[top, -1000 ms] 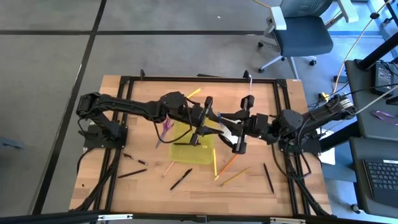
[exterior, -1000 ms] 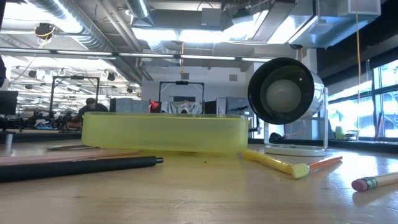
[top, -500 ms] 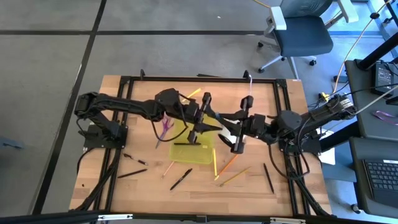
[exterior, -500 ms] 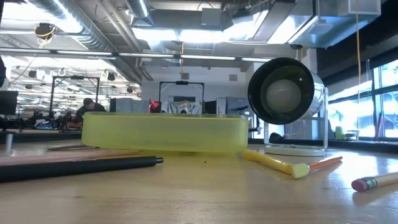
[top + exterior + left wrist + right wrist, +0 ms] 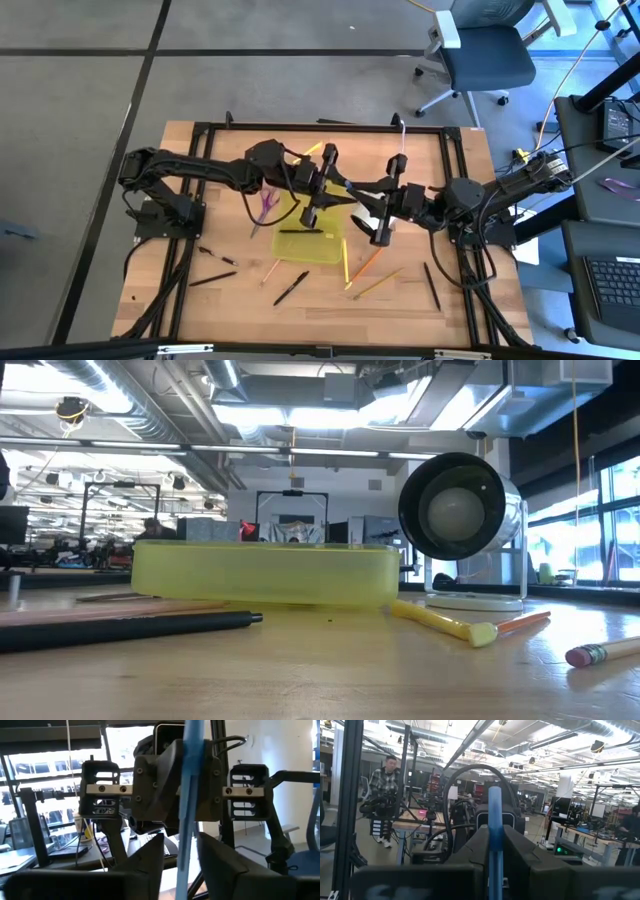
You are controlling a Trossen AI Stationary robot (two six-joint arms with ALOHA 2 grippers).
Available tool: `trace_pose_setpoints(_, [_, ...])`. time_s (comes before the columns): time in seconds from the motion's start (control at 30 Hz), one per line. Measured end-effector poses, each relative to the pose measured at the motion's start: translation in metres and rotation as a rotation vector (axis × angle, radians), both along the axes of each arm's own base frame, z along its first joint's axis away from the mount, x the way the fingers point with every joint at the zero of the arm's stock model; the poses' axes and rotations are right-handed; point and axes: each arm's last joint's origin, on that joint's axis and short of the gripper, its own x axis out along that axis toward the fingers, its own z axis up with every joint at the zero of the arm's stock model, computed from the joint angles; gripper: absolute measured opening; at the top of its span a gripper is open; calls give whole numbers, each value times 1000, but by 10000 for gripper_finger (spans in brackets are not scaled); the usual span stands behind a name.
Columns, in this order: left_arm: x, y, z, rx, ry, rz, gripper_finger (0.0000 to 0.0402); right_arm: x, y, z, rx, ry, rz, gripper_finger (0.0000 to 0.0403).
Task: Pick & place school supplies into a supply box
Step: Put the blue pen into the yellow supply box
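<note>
Above the supply box (image 5: 311,241), met claw to claw: right claw (image 5: 362,192) clamped shut on blue-grey pen (image 5: 495,830), left claw (image 5: 335,186) with fingers (image 5: 145,865) loosely either side of that pen, grip impossible to tell. Beside the box on the counter (image 5: 215,150), lay purple scissors (image 5: 266,208) and loose pencils (image 5: 377,285).

You are working over a table (image 5: 230,300) of pale planked wood with a smooth, slightly shiny finish. The box (image 5: 265,572) is translucent yellow-green plastic, softly frosted. The blue pen (image 5: 495,835) looks like smooth plastic with a mild sheen. The black pen (image 5: 125,628) is matt. The white cylinder (image 5: 462,510) has a glossy casing, and the table's frame (image 5: 300,127) is matt black metal.
</note>
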Motion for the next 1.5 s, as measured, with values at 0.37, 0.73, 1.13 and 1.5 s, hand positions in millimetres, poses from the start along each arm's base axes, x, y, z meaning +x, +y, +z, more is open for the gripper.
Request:
trace_pose_setpoints(0.37, [0, 4, -1, 4, 8, 4, 17, 0, 0, -2, -16, 22, -10, 52])
trace_pose_setpoints(0.73, [-1, 13, -18, 13, 225, 96, 14, -13, 2, -11, 18, 205, -259, 171])
trace_pose_setpoints(1.13, [-31, 28, -78, 86, 962, 283, 14, -46, 7, -24, 186, 329, -350, 194])
trace_pose_setpoints(1.5, [-29, 25, -133, 27, 1353, 214, 14, -42, -7, -33, 261, 374, -336, 194])
